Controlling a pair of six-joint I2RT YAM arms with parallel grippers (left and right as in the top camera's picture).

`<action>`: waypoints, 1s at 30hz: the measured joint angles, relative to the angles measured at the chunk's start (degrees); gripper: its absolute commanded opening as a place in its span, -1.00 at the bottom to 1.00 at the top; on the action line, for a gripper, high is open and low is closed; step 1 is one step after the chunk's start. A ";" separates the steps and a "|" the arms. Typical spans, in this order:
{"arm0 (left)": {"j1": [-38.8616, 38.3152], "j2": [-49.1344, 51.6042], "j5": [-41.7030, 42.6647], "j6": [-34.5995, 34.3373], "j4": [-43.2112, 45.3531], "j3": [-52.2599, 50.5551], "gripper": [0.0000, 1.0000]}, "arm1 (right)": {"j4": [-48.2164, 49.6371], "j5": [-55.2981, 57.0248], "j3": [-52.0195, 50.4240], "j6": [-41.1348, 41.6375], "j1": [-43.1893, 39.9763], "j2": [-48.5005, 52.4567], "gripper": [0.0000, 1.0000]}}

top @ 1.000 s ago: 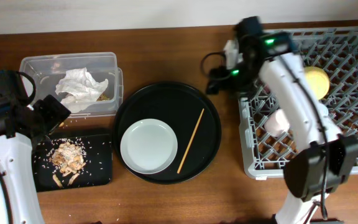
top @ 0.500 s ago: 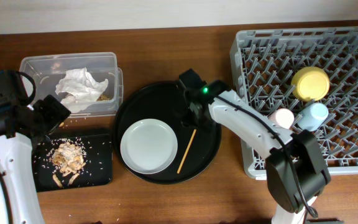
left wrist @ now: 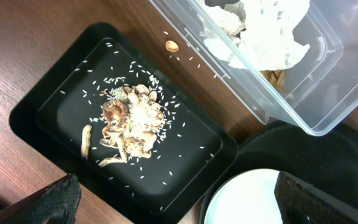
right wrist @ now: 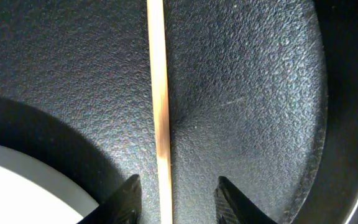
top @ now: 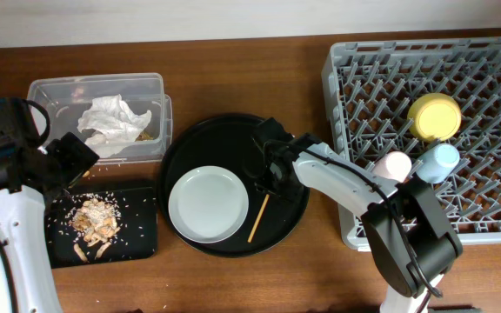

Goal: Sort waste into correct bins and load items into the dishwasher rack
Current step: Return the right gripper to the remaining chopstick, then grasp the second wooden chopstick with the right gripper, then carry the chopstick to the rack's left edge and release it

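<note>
A wooden chopstick [top: 260, 217] [right wrist: 158, 106] lies on the round black tray [top: 290, 204] beside the pale grey plate [top: 208, 204]. My right gripper [top: 270, 176] [right wrist: 174, 199] is open and low over the tray, one finger on each side of the chopstick. The grey dishwasher rack [top: 485, 174] holds the yellow bowl [top: 434, 116], pink cup [top: 397, 164] and light-blue cup [top: 442, 158]. My left gripper [top: 66, 163] [left wrist: 179, 202] is open and empty above the shallow black tray [top: 142, 228] [left wrist: 55, 93] with the food scraps [top: 94, 222] [left wrist: 129, 124]. The white napkin [top: 111, 122] [left wrist: 260, 31] lies in the clear box [top: 98, 85] [left wrist: 303, 106].
A few rice grains and a crumb [left wrist: 172, 45] lie on the wood between the clear box and the shallow black tray. The rack fills the right side of the table. The plate's edge [left wrist: 253, 199] shows in the left wrist view.
My right arm swung from over the rack to the round tray and came down over the chopstick. The left arm has not moved.
</note>
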 measured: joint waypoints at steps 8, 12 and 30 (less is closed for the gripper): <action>0.00 0.00 0.02 0.02 0.00 0.00 0.98 | 0.92 -0.57 0.00 2.32 0.15 1.49 -0.33; 0.00 0.00 0.02 0.02 -0.02 0.00 0.98 | 1.18 -0.79 0.02 3.26 0.48 2.64 -0.46; 0.00 0.00 0.00 0.02 0.02 0.00 0.98 | -7.48 -2.62 7.23 0.68 1.42 3.13 -0.92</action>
